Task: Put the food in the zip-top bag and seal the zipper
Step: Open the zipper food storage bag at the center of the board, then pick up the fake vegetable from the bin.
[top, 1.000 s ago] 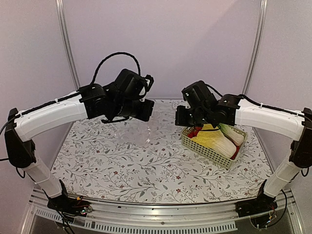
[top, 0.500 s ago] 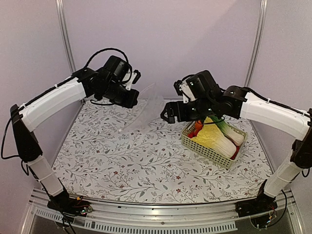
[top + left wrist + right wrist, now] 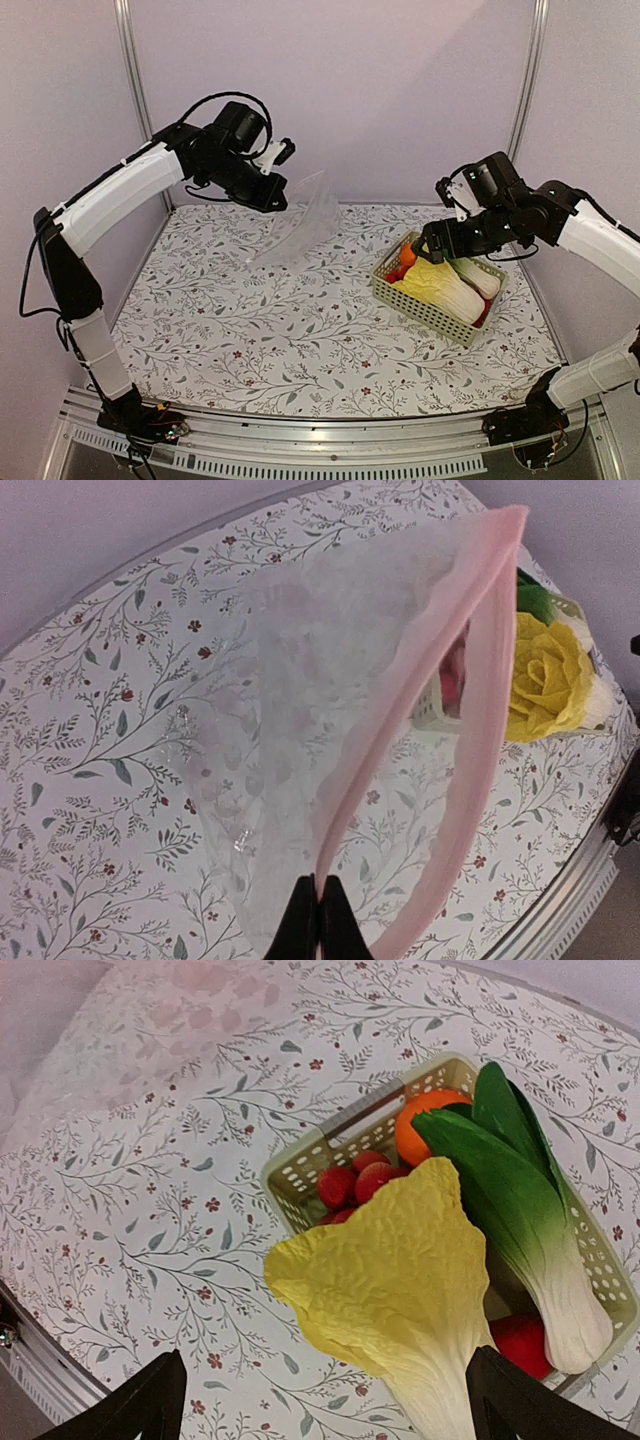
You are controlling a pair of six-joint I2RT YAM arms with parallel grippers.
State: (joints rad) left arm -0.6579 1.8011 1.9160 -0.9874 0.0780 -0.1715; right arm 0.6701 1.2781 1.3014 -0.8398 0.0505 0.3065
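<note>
While the zip-top bag (image 3: 300, 660) is pinched in the left claw (image 3: 317, 910), the right claw (image 3: 325, 1360) is spread wide, empty.

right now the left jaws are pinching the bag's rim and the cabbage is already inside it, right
No. The left jaws do pinch the zip-top bag by its rim, but the napa cabbage lies in the slotted basket, as the right wrist view shows.

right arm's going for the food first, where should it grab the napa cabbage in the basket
Probably bring the open right gripper straight down, jaws across the narrower pale stalk half of the napa cabbage. It lies on top of the basket's contents, so nothing covers it. Its frilly yellow end flares wide, and the bok choy crowds one side.
</note>
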